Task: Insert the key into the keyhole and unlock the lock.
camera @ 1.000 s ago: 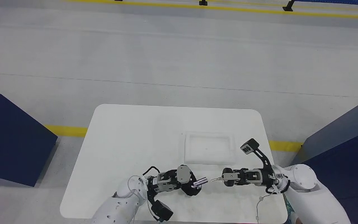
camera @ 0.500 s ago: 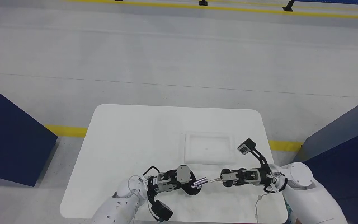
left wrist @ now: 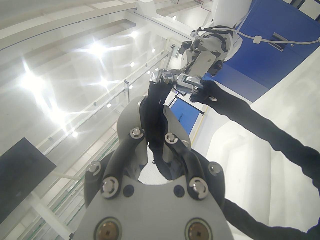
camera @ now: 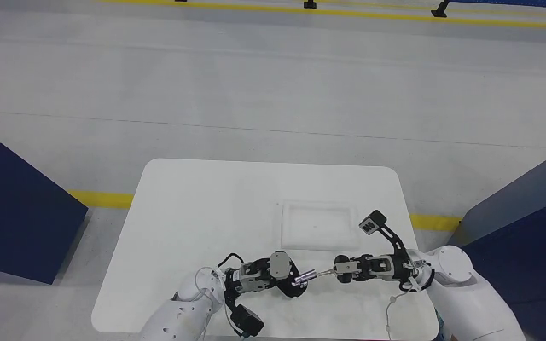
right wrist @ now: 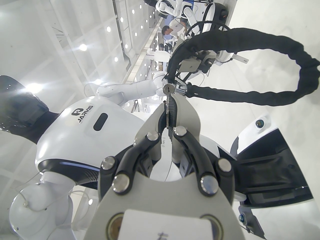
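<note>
Right hand [right wrist: 170,104] pinches key [right wrist: 166,116] at the keyhole [right wrist: 168,89]; left hand [left wrist: 153,111] clamps the lock cable [left wrist: 237,112]; tray [camera: 317,205] beyond

I can't tell if the thin silver key [right wrist: 166,108] enters the chrome lock cylinder [right wrist: 168,89]; black sleeved cable [left wrist: 275,137] runs off-frame.

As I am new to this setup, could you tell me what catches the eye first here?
Above the near edge of the table, the right gripper pinches a key with its tip at the keyhole of a black-sleeved cable lock. The left gripper grips that lock's cable, facing it. Farther back lies a white tray.
</note>
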Robot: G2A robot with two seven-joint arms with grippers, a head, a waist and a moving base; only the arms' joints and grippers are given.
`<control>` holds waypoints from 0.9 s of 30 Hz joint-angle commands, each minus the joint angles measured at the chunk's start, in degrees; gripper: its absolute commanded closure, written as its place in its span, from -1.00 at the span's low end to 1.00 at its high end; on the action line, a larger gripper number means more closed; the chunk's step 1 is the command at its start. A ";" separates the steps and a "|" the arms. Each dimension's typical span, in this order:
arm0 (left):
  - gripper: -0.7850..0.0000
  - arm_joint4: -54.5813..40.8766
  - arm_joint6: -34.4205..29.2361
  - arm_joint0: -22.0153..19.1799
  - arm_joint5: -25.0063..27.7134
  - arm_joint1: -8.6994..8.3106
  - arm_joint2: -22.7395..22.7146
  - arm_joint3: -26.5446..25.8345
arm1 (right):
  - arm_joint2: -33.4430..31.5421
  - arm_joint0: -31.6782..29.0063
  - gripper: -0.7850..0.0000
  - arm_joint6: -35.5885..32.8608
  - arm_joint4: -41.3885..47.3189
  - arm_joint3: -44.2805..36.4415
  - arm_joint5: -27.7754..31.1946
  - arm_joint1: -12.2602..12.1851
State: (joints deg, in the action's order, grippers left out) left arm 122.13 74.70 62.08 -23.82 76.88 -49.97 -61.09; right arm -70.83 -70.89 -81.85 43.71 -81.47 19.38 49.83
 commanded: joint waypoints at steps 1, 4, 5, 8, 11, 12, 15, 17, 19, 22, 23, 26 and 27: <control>1.00 0.00 0.00 0.00 0.00 0.00 0.00 0.00 | -0.02 0.06 1.00 -0.11 -0.07 0.09 0.04 0.06; 1.00 0.00 0.00 0.00 0.00 0.00 0.00 0.00 | -0.01 0.16 1.00 -0.33 -0.14 0.18 0.00 0.16; 1.00 0.00 0.00 0.00 0.00 0.00 0.00 0.00 | -0.02 0.21 1.00 -0.37 -0.15 0.23 -0.01 0.20; 1.00 0.00 0.00 0.00 0.00 0.00 0.00 0.00 | 0.00 0.34 1.00 -0.61 -0.21 0.34 -0.04 0.30; 1.00 0.00 0.00 0.00 0.00 0.00 0.00 0.00 | 0.04 0.45 1.00 -0.85 -0.15 0.45 -0.04 0.41; 1.00 0.00 0.00 0.00 0.00 0.00 0.00 0.00 | 0.05 0.51 1.00 -0.89 -0.26 0.54 -0.06 0.45; 1.00 0.00 0.00 0.00 0.00 0.00 0.00 0.00 | 0.13 0.69 1.00 -1.04 -0.30 0.65 -0.26 0.56; 1.00 0.00 0.00 0.00 0.00 0.00 0.00 0.00 | 0.19 0.81 1.00 -1.04 -0.23 0.70 -0.28 0.65; 1.00 0.00 0.00 0.00 0.00 0.00 0.00 0.00 | 0.28 0.96 1.00 -1.17 -0.28 0.73 -0.34 0.73; 1.00 0.00 0.00 0.00 0.00 0.00 0.00 0.00 | 0.41 1.19 1.00 -1.12 -0.40 0.79 -0.29 0.87; 1.00 0.00 0.00 0.00 0.00 0.00 0.00 0.00 | 0.45 1.26 1.00 -1.09 -0.39 0.81 -0.30 0.92; 1.00 0.00 0.00 0.00 0.00 0.00 0.00 0.00 | 0.52 1.48 1.00 -0.95 -0.59 0.98 -0.10 1.05; 1.00 0.00 0.00 0.00 0.00 0.00 0.00 0.00 | 0.54 1.54 1.00 -0.94 -0.66 0.99 -0.01 1.09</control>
State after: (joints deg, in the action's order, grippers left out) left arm 122.13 74.70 62.08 -23.82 76.88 -49.97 -61.09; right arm -70.31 -69.39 -82.82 43.11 -80.50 19.31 50.89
